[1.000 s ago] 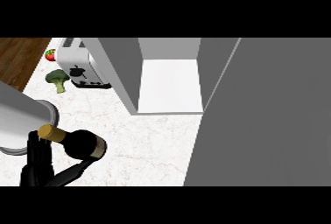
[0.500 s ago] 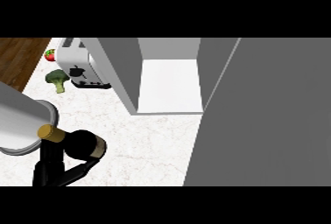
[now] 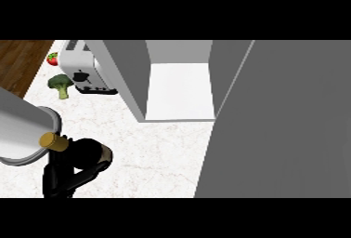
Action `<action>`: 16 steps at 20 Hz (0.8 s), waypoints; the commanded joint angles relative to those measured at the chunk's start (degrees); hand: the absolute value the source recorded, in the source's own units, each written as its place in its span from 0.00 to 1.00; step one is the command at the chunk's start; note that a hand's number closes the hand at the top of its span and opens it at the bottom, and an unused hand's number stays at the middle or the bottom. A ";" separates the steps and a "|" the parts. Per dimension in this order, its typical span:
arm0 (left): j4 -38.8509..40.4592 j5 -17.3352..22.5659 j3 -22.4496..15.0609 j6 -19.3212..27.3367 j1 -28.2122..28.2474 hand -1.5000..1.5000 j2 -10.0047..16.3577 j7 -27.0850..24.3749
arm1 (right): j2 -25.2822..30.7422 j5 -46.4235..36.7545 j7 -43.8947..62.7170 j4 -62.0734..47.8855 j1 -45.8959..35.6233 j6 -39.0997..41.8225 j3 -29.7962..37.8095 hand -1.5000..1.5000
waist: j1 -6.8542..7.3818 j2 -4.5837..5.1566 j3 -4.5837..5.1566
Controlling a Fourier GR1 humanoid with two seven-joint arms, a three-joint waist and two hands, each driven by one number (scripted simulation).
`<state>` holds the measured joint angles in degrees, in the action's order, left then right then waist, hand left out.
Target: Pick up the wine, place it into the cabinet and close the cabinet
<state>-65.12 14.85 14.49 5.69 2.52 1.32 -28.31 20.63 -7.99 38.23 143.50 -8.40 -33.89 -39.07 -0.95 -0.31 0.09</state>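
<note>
At the lower left of the frame, over the white marbled worktop (image 3: 158, 148), the black left robot hand (image 3: 83, 157) is at the wine bottle, though I cannot tell its grip, so it should lift clear before swinging to the open grey cabinet (image 3: 179, 90) at upper centre.

On the worktop is a broad, smooth, light-grey cylinder with a darker grey rim. A short brass-coloured cylindrical capsule covers the wine bottle's neck. The bottle is black and rounded in body, with a small tan patch (image 3: 106, 151) on one edge.
</note>
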 commanded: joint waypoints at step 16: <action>1.94 -2.40 -3.20 4.71 -2.39 1.00 -0.12 -6.94 | 3.56 -9.24 0.70 10.19 4.56 -2.57 -4.80 0.00 | -0.06 -0.04 0.00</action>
<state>-64.09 13.58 11.80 9.19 2.08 0.75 -35.99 22.96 -8.30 33.99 143.33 -5.63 -36.11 -41.86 -0.72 -0.33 0.02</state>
